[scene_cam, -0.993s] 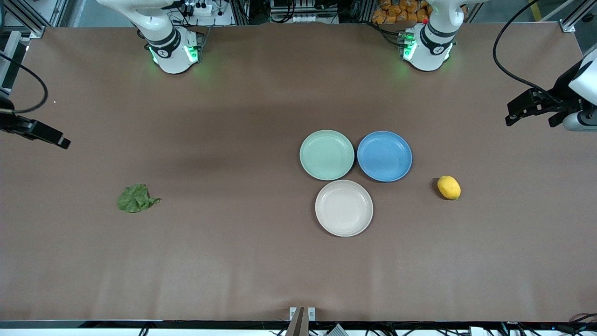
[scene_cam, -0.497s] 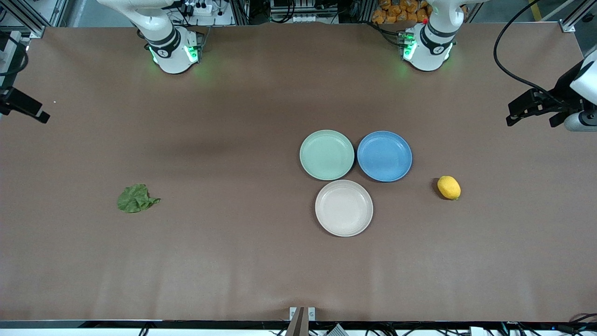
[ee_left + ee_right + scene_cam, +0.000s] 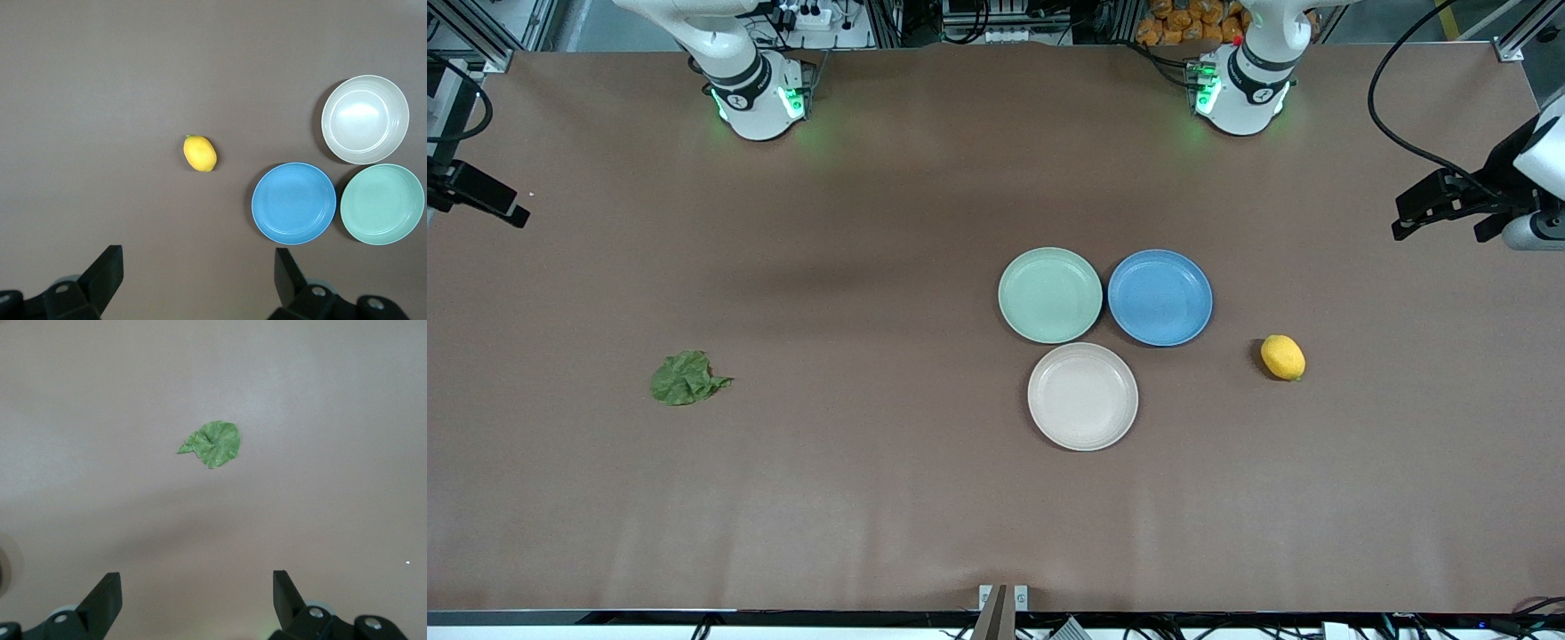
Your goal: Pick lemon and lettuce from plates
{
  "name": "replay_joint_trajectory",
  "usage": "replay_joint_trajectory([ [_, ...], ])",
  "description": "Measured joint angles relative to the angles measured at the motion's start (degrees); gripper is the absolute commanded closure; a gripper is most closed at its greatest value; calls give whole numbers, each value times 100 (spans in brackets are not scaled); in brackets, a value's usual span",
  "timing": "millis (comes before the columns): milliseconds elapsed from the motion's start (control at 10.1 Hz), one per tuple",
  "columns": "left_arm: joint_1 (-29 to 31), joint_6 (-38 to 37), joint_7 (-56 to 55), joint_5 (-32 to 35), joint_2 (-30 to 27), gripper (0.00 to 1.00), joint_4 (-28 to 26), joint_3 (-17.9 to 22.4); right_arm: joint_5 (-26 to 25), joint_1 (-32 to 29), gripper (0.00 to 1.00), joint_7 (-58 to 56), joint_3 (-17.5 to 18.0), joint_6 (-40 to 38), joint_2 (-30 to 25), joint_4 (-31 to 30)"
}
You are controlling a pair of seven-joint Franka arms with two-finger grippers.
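Beige plate [image 3: 1082, 396] seen nearest front camera, bare. Lettuce [image 3: 687, 379] lain on table toward right arm's end; lemon [image 3: 1282, 357] toward left arm's end, near blue plate [image 3: 1160, 297]. Mint plate [image 3: 1049, 294] bare, touching blue. Left gripper [image 3: 199, 283] held over table edge, jaws wide, nothing gripped; right gripper [image 3: 197, 600] likewise.

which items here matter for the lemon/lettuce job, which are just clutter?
Job:
lemon, on the table
lettuce, on the table
mint plate, empty
cream plate, empty

Clutter:
blue plate, empty
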Motion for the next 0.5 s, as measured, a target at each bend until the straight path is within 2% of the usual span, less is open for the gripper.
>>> replay_joint_trajectory([
  [497, 0, 0, 0, 0, 0, 0, 0, -2, 24, 8, 0, 0, 48, -56, -2, -1],
])
